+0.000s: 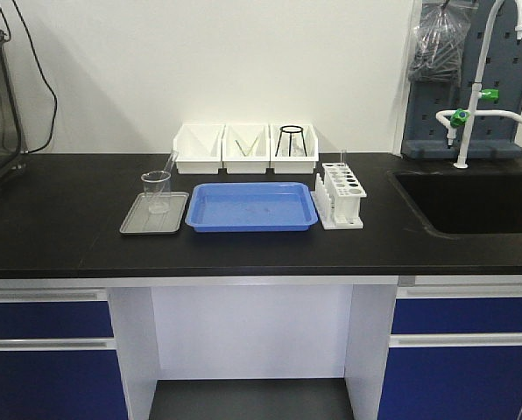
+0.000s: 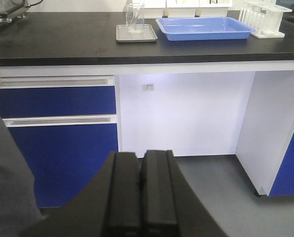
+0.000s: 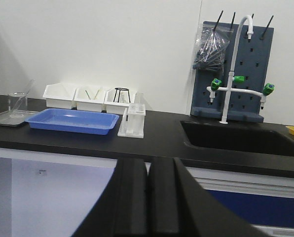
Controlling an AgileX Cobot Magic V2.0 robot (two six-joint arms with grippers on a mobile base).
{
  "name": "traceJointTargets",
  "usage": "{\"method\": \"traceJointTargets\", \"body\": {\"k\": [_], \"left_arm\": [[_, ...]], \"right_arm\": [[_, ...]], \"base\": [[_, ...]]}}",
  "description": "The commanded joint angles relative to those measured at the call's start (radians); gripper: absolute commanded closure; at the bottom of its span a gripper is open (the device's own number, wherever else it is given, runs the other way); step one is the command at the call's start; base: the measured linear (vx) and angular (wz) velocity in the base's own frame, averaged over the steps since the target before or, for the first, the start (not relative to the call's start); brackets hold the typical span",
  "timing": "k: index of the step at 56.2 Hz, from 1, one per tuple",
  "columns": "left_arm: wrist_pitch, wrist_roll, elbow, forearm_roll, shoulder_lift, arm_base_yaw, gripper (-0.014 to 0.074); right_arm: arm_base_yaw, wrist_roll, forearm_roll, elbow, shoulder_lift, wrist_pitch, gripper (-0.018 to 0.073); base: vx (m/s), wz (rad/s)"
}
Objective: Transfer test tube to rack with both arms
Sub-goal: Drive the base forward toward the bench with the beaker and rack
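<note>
Exterior front-facing view, centre-left: test tube (image 1: 169, 164) leaning in beaker (image 1: 156, 194) on grey tray (image 1: 137, 220); rack (image 1: 342, 197) right of blue tray (image 1: 252, 210); left gripper (image 2: 140, 163), right gripper (image 3: 147, 168) both clenched, holding nothing

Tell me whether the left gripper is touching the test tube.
Apart. Left wrist view: the left gripper sits below the counter; the test tube leans in the beaker up on it.

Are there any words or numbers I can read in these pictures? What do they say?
Nothing here can be read.
Small sticker on the white panel under the counter: too small and blurred to read.
The tray, bins, rack and pegboard show no text.
</note>
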Motion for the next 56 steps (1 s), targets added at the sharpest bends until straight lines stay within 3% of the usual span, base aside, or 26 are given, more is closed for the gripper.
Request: {"method": "traceJointTargets", "body": {"k": [1,56], "left_arm": [[-0.088,-0.002,-0.027,-0.007,-0.002,0.0,0.0603],[-0.087,-0.002,-0.027,-0.006,-0.002,0.0,0.0603]], "right_arm": [[-0.004,-0.007,-0.009,0.016,-0.006,-0.082,0.0571],[-0.004,-0.007,-0.009,0.016,-0.006,-0.082,0.0571]], "base": [[0.0,0.0],[0.01,-0.01]]}}
